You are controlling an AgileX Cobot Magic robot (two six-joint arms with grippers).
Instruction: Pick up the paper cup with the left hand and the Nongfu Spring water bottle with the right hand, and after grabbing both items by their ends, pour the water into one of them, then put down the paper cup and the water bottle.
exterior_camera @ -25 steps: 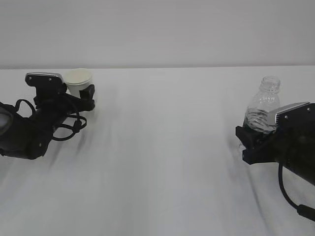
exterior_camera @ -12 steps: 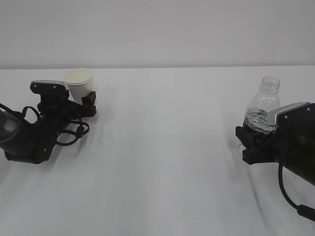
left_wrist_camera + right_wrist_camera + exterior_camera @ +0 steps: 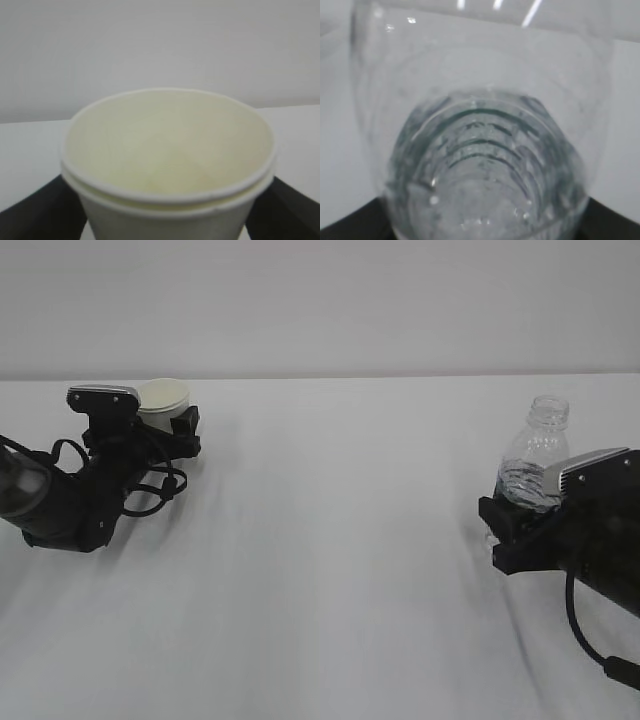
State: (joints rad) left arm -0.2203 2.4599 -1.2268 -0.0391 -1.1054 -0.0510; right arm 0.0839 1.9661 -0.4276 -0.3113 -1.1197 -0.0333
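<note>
The left pincer (image 3: 170, 425) is seen at the far left of the white surface (image 3: 330, 570), its two black fingers spread wide on either side of the paper cup (image 3: 162, 403). In the left wrist view the dark fingers (image 3: 35, 210) are found at both lower corners, flanking the cup (image 3: 170, 165); whether they press against its wall cannot be told. The cup is shown upright, its rolled rim and cream inside facing the camera, and nothing is seen inside it. Behind the pincer a grey camera block (image 3: 103, 395) is carried, and a looped black cable (image 3: 150, 485) hangs from the black arm (image 3: 55, 505), which lies low over the surface.

The right pincer (image 3: 515, 525) is seen at the right edge, clenched on the lower body of the water bottle (image 3: 537, 455). The bottle is held upright, its open threaded neck at the top. In the right wrist view the ribbed clear plastic (image 3: 485, 165) fills the frame, with black pincer parts in both lower corners. A little clear water (image 3: 528, 490) is visible low in the bottle. A grey-edged camera block (image 3: 595, 465) sits to the right of the bottle.

The cup and the bottle are placed well apart, at opposite sides of the surface.
</note>
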